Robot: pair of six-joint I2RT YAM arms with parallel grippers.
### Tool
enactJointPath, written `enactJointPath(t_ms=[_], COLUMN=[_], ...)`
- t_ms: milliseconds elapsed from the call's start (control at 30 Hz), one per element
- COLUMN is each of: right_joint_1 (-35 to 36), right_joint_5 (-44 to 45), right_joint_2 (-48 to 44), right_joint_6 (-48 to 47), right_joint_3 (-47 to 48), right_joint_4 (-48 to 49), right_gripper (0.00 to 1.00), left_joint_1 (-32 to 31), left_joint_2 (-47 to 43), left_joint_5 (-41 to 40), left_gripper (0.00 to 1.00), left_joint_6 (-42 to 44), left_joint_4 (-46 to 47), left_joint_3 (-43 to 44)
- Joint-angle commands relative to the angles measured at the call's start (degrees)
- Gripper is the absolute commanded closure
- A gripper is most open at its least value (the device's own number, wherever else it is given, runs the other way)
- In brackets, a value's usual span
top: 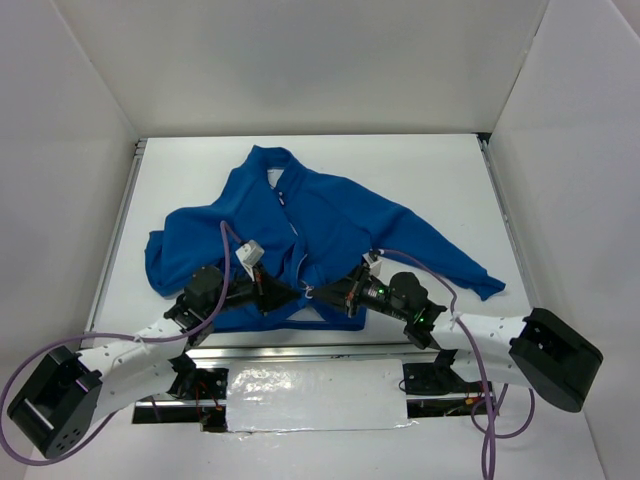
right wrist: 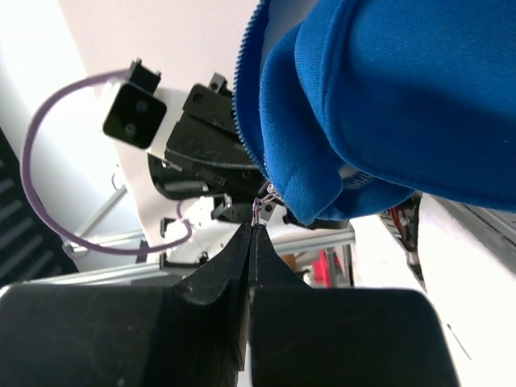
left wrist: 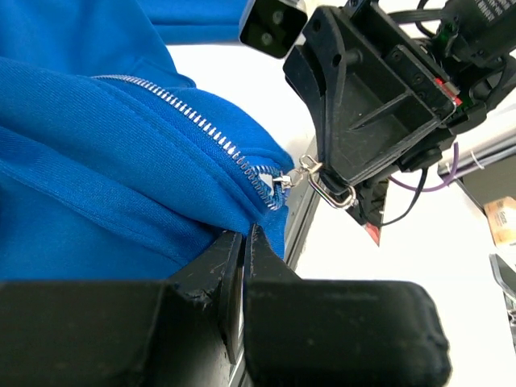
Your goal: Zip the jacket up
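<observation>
Blue jacket [top: 330, 225] lies flat on the table [top: 430, 170], hem twd the arms; L claw [left wrist: 243, 234] is pinched shut on the hem by the zip [left wrist: 201, 121], R claw [right wrist: 251, 228] is closed on the pull [left wrist: 329, 191], so hold the hem taut & draw the pull straight twd the collar [top: 272, 160].

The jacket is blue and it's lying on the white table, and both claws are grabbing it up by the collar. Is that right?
Not quite. The jacket is blue and lies on the white table, but the left claw and the right claw grab it at the bottom hem, not up by the collar. The top external view shows this.
</observation>
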Motion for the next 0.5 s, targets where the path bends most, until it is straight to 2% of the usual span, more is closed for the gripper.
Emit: enactJointPath(t_ms=[0, 267, 467], right_joint_1=[0.4, 2.2, 3.3], right_joint_5=[-2.1, -3.2, -2.0], right_joint_2=[-0.6, 6.0, 8.0], right_joint_6=[-2.5, 2.8, 2.7], right_joint_3=[0.4, -3.3, -3.2], right_joint_4=[7.1, 21.5, 22.5], right_gripper=[1.00, 1.00, 1.00], left_joint_1=[-0.2, -0.2, -0.3], left_joint_2=[1.0, 0.1, -1.6], left_joint_5=[2.5, 0.5, -1.1], left_gripper=[1.00, 1.00, 1.00], left_joint_6=[0.4, 1.4, 0.6], left_joint_4=[3.8, 0.5, -0.3], left_joint_3=[0.2, 0.8, 0.3])
